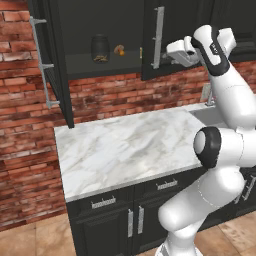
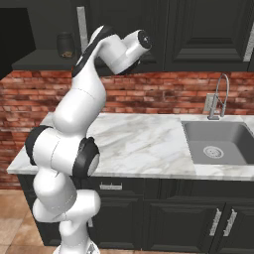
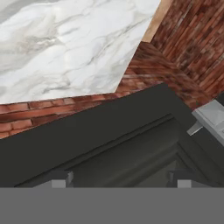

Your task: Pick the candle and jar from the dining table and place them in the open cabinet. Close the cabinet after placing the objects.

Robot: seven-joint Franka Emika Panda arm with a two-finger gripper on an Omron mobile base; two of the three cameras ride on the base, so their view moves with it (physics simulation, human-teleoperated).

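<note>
The white arm's two-finger gripper [image 3: 118, 178], fingers spread and empty, presses near the black panelled cabinet door [image 1: 175, 35], upper right. Dark glass jar [image 1: 100, 48] and tan candle [image 1: 119, 49] sit shelved, upper centre. Push flat and steadily.

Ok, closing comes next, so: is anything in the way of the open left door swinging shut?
Nothing visible. The jar and candle sit back on the shelf, behind its front edge, and the space between the left door and the opening is bare. The gripper is off by the right door.
</note>
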